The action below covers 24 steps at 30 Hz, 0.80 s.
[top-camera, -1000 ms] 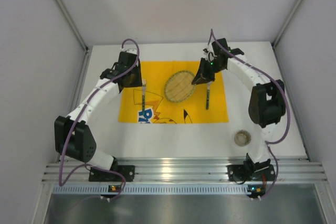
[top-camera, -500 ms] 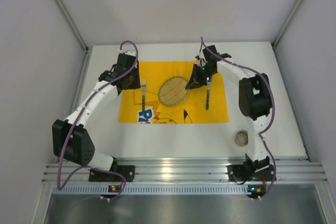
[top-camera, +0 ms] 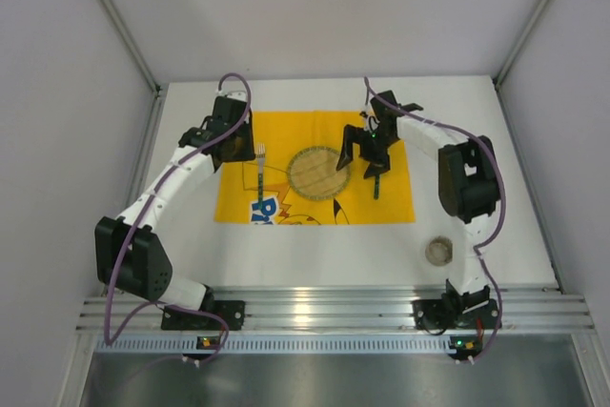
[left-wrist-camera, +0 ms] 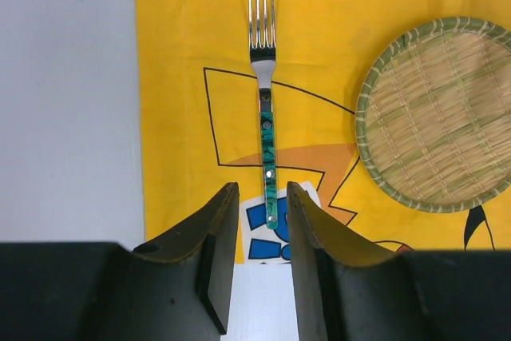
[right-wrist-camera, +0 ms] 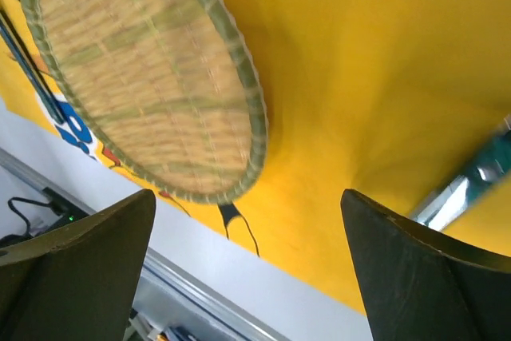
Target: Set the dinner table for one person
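Woven plate (top-camera: 316,171), centred on yellow mat (top-camera: 391,207); right gripper (right-wrist-camera: 247,193) splayed wide, empty. Best withdrawn straight upward, avoiding utensil (top-camera: 376,186) just right.

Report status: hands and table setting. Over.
Left hand open, empty, above fork handle. Right hand open, empty, beside woven plate. Plate, fork, green-handled utensil on yellow mat on dinner table; small cup off mat. Nothing in the way.

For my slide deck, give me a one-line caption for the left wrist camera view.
Left hand poised above a green-handled fork on the yellow mat, woven plate to its right.
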Tool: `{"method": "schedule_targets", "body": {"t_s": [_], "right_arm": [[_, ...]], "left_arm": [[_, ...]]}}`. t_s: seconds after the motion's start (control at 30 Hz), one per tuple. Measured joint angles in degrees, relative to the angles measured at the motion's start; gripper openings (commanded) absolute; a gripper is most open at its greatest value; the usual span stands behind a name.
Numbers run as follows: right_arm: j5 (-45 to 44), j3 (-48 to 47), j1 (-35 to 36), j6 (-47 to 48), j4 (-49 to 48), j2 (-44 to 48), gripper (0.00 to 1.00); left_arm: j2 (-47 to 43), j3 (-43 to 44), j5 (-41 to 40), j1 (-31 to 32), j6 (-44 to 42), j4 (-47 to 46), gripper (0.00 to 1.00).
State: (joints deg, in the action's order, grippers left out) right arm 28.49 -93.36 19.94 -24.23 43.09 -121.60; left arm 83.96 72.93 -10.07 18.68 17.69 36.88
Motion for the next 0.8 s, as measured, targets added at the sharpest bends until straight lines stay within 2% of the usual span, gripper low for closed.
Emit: {"method": "schedule_targets", "body": {"t_s": [0.1, 0.2, 0.27, 0.37, 0.43, 0.53, 0.63, 0.8], "right_arm": [[-4.6, 4.1, -1.1, 1.8, 1.6, 6.6, 1.0], [-8.8, 13.1, -6.2, 2.0, 2.5, 18.3, 1.0], [-11.0, 19.3, -12.0, 1.7, 2.7, 25.9, 1.0], [-16.0, 26.2, -27.0, 0.6, 2.7, 33.8, 1.0], [-19.4, 30.0, -32.5, -0.9, 3.8, 37.6, 1.0], [-20.2, 35.8, -34.7, -4.4, 5.2, 41.6, 1.0], [-17.2, 41.4, -36.8, -6.0, 7.2, 42.9, 1.0], [-19.7, 42.2, -37.6, -5.8, 12.7, 44.9, 0.98]], "left_arm": [[0.0, 0.2, 0.1, 0.0, -0.1, 0.0, 0.36], [-0.1, -0.1, 0.3, 0.0, -0.1, -0.4, 0.36], [-0.5, -1.1, 0.7, 0.0, -0.1, -0.9, 0.35], [-0.9, -2.8, 1.7, 0.0, 0.0, -1.0, 0.34], [-0.9, -3.6, 2.4, 0.0, 0.0, -1.1, 0.34], [-0.7, -3.7, 3.4, 0.0, 0.0, -1.5, 0.33], [0.0, -3.7, 4.3, 0.0, 0.0, -2.5, 0.33], [1.6, -3.7, 5.4, 0.0, 0.0, -3.4, 0.32]]}}
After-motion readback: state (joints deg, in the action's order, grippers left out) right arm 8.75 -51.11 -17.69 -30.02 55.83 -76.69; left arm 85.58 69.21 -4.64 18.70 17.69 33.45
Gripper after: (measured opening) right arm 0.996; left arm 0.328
